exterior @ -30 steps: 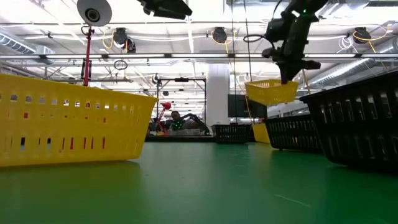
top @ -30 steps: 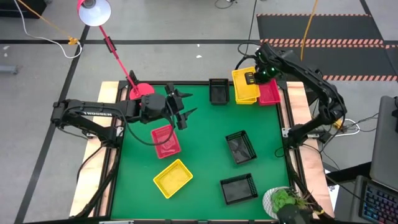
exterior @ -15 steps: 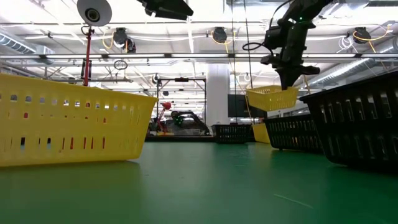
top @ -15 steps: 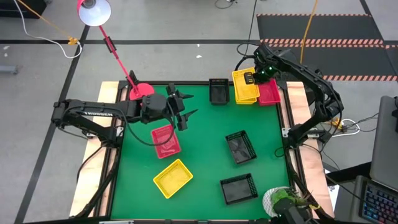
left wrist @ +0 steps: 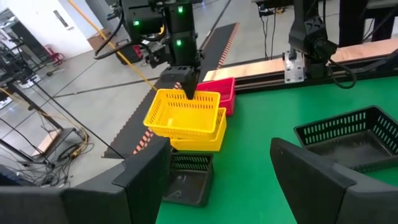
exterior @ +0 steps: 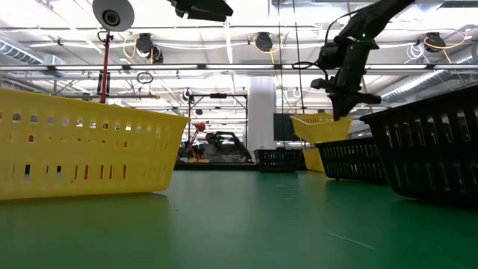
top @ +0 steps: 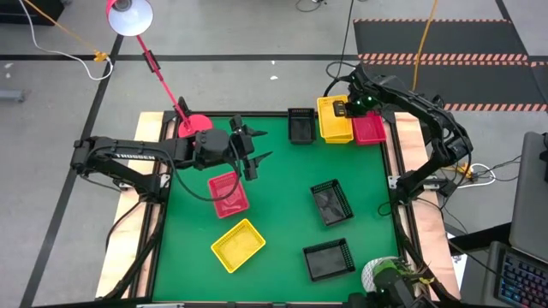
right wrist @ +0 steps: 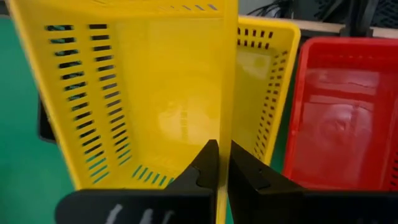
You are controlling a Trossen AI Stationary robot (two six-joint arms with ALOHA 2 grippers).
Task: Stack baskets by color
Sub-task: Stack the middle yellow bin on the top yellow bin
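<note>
Green mat [top: 282, 214]; right claw [right wrist: 222, 163] clamped on yellow basket [top: 335, 118], left claw [top: 254, 154] wide, empty.

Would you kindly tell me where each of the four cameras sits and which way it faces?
High: above the table, facing straight down; both arms show.
Low: at tabletop height, facing level across the green mat; the right arm descends.
Left wrist: on the left arm, its open left claw facing across the table.
Right wrist: behind the right claw, shut on the held yellow basket.
Left wrist and low both show that basket.
</note>
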